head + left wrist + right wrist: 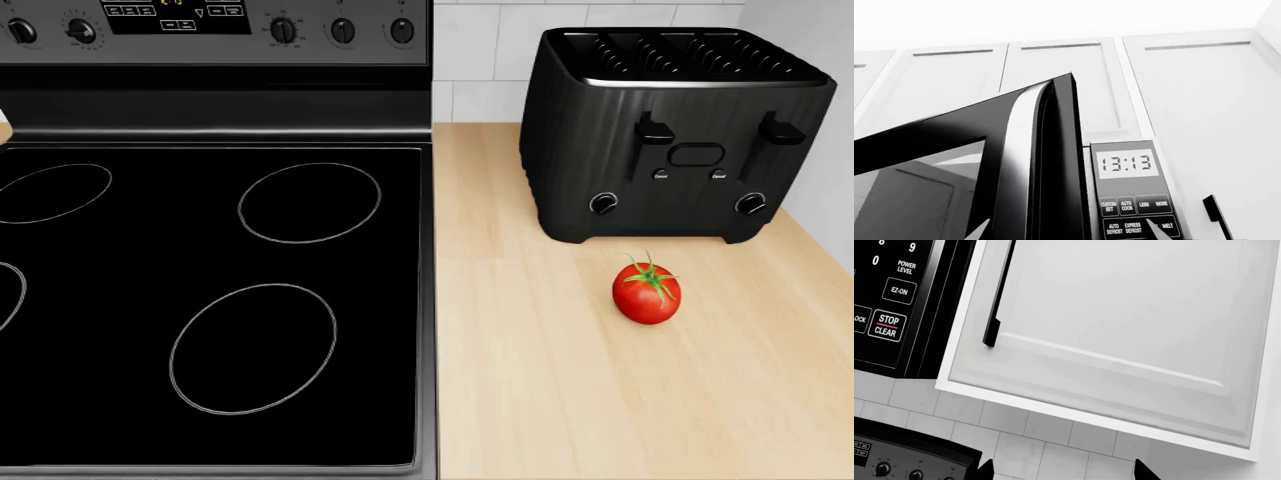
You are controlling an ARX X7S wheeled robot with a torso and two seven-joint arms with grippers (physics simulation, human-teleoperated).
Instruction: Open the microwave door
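Microwave door [1021, 165] stands swung out from the oven body, its dark glass panel and pale edge strip filling the left wrist view, with the control panel [1134, 192] just beside it showing 13:13 on the clock and rows of buttons under it. White upper cabinets [1067, 85] rise behind and above the microwave. Only two pale fingertips [1157, 232] of the left gripper [1067, 235] peek in at the picture's edge, spread wide apart and gripping nothing, one in front of the door glass, the other over the buttons.

Over on the right wrist view, the right gripper [1061, 471] shows two dark fingertips, also parted and free of any object, with tiled wall behind them. Up there sits a white cabinet door [1121, 340] with a black handle [999, 295], and the microwave's keypad [887, 300] to one side.

Down below, the head view takes in the black stove [214, 290], a black toaster [674, 130] at the far right of the wooden counter [561, 400], and a tomato [646, 291] lying just in front of the toaster. Neither arm shows in that view.
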